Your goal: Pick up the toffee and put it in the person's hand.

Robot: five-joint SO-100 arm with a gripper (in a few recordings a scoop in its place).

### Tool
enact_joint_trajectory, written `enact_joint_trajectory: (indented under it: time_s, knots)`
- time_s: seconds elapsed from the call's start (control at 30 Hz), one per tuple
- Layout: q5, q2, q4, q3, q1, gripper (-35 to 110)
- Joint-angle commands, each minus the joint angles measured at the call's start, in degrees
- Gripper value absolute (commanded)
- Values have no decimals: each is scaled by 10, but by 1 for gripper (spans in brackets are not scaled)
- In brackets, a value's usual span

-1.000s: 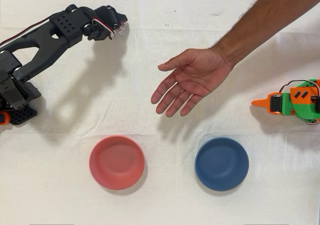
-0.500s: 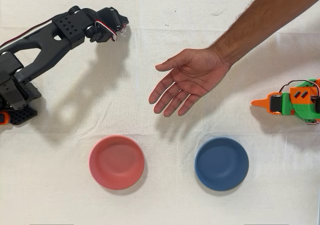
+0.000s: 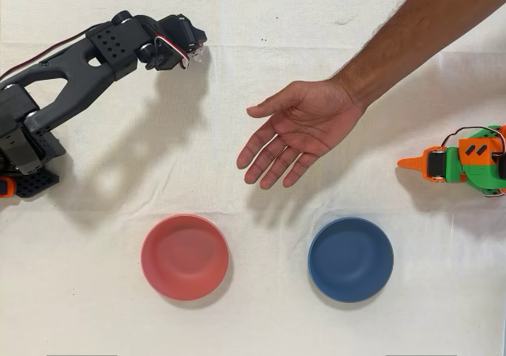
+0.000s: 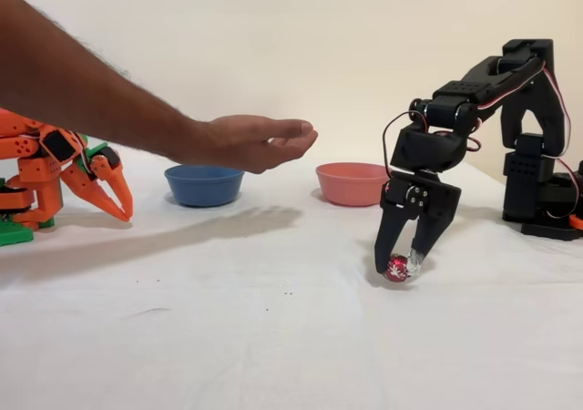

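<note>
The tiny round dark red toffee [image 4: 397, 268] in clear shiny wrapping is being gripped between the fingertips of the black arm's gripper [image 4: 399, 266], low at the white cloth-covered table [image 4: 273, 337]; whether it is touching the cloth cannot be told. In the overhead view, the gripper [image 3: 194, 52] is being held at upper left, well apart from the person's open hand [image 3: 294, 129]. A pink bowl [image 3: 184, 256] and a blue bowl [image 3: 350, 259] are being left near the lower edge. An orange arm [image 3: 462, 163] is standing idle.
</note>
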Motion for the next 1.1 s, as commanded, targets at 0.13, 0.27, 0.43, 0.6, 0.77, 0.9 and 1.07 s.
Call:
enact_joint_trajectory:
  time_s: [0.13,0.27,0.43,0.6,0.77,0.9,1.07]
  knots:
    - [-11,114,20,-52,21,14]
    - [-18,143,23,-54,40,14]
    - [-26,183,23,-52,69,14]
    - [-38,219,29,-53,102,14]
    - [-46,243,33,-62,137,14]
    - [-47,258,26,-65,169,14]
    - [-54,270,17,-72,207,14]
